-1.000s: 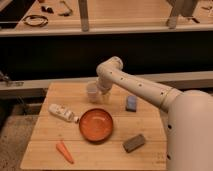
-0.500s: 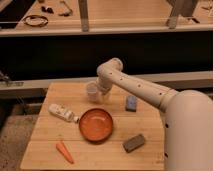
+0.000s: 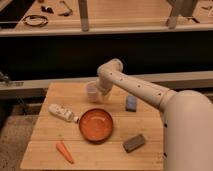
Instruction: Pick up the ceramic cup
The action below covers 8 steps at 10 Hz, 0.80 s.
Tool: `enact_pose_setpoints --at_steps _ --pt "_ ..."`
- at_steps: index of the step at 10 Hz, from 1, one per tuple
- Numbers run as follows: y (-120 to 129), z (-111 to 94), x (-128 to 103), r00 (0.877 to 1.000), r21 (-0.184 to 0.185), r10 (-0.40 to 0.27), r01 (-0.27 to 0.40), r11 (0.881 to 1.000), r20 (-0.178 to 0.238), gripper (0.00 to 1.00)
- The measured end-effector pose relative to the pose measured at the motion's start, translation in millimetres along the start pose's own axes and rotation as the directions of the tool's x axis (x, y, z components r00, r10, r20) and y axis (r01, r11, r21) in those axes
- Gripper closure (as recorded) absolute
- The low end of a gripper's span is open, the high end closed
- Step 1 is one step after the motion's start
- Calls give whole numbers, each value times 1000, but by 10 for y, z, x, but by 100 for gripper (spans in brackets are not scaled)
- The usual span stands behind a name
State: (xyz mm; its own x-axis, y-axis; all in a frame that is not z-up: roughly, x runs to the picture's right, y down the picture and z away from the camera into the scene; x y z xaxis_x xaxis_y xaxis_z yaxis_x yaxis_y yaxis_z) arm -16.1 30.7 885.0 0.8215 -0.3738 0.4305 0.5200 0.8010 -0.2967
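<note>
Camera view: cup (image 3: 92,92) (nr end effector (image 3: 100,92))

ceramic cup (image 3: 92,92) at rear of worktop (image 3: 107,156), claw (image 3: 102,93) just beside it at right, bowl (image 3: 96,125) in front, bottle (image 3: 62,112) left of bowl, carrot (image 3: 64,151) front-left

Gripper (image 3: 101,93) largely hidden below the arm's wrist (image 3: 105,84), contact with ceramic cup (image 3: 92,92) just beside it unclear, robot body (image 3: 189,135) well apart from it, cut off at the view's edge

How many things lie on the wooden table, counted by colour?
White: 2, ceramic cup and bottle
Orange: 2, bowl and carrot
Blue: 1, blue block
Grey: 1, grey block
Total: 6
The gripper is at the ceramic cup.
</note>
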Motion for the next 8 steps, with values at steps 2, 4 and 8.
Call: enact_pose_setpoints --at_steps 2,4,8 --pt "11 17 12 1000 -1 1 -1 1000 1 39" --pt "31 35 24 1000 -4 -2 2 1000 4 45" --pt "61 33 44 1000 -10 -9 9 1000 7 56"
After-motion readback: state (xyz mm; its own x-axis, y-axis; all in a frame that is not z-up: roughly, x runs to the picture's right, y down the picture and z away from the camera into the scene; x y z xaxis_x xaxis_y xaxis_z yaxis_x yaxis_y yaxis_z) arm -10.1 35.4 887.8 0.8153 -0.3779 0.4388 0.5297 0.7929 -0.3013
